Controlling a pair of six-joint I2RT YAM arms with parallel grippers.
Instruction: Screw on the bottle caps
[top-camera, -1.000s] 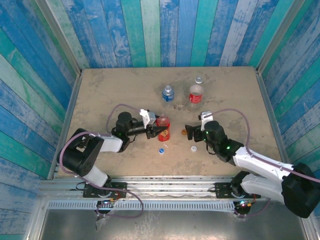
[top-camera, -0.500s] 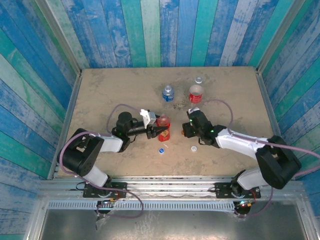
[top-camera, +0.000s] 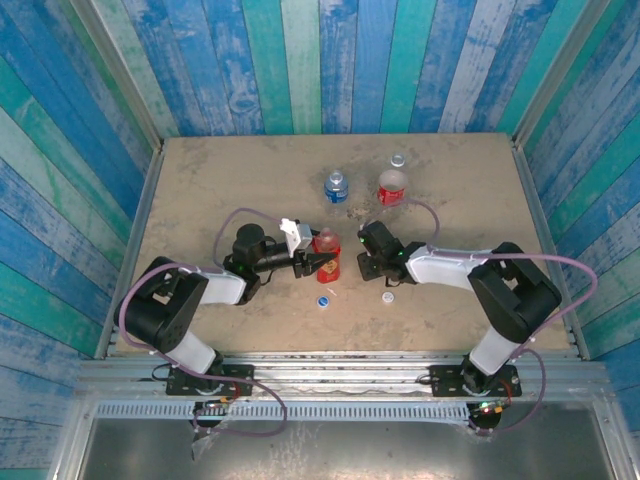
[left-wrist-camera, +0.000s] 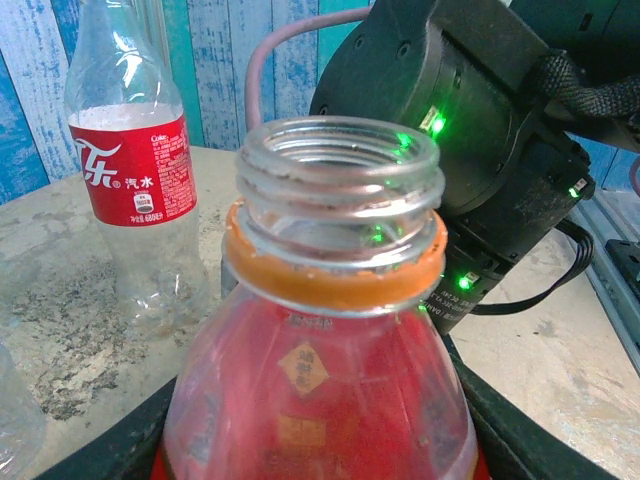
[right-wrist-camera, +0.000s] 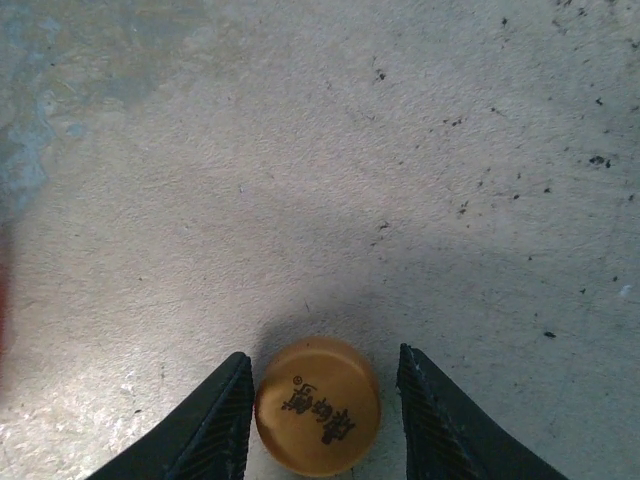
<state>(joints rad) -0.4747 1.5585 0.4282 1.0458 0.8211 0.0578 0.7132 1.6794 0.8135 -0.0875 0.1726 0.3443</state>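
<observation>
- The orange cap (right-wrist-camera: 318, 403) lies flat on the bench (top-camera: 200, 180), closed printed face up, so its short axis stands vertical.
- The right tool (right-wrist-camera: 322, 362) is lowered over it, jaws narrowly spread with the cap between them: one finger is at the cap's rim, and a thin gap shows at the other.
- Just left of it the red bottle (top-camera: 327, 255) stands upright, long axis vertical. Its threaded mouth points up, uncapped, above an orange collar ring.
- The left tool (top-camera: 316, 261) reaches in from the left and pinches the red bottle high on its body, a finger pressed to each side.
- The blue cap (top-camera: 323, 300) and white cap (top-camera: 387, 297) lie loose nearer the arm bases.
- Farther back, the blue-label bottle (top-camera: 336, 187) and red-label bottle (top-camera: 391, 187) stand upright.
</observation>
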